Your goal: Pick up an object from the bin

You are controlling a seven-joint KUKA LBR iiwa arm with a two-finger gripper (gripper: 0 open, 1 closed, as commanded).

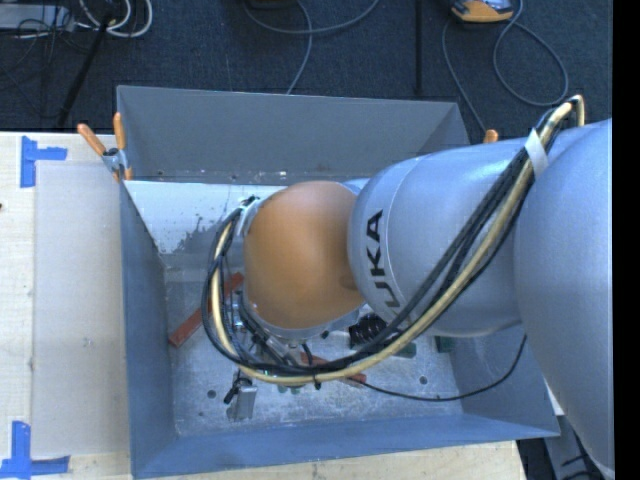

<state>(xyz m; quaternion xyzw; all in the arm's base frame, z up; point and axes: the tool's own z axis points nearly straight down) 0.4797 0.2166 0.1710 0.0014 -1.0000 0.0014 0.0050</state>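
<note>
Step in hand: reach into the bin (290, 118); judged early, nothing seen lifted.
Arm: KUKA arm (470, 238) in from 3 o'clock, orange wrist cover (300, 253) low over the floor's middle, cable loop (213, 303) hanging off its 9 o'clock side.
Gripper: lower end of the gripper (241, 396) seen at 7 o'clock of the cover, close to or on the floor.
Fingers: width cannot be told; mostly hidden under cover and cables; nothing seen between them.
Task's thing: not settled; whatever sits directly under the cover is hidden.
Nearest candidate: orange-brown stick (184, 329), flat on the floor at 9 o'clock of the bin, lying aslant, apart from the gripper.
Stick's upper end: at 9 o'clock of the cover, just behind the cable loop, partly covered.
Others: green bits (404, 354) at 4 o'clock of the floor, under the arm; dark speck (212, 395) just beside the gripper, at its 9 o'clock.
Next move calls for: a closing grip over one thing, then a straight lift clear of the walls; judged a guess, as the contact point is hidden.
In the way: left slanting wall near the stick; cable loop hanging low over the stick's upper end.
</note>
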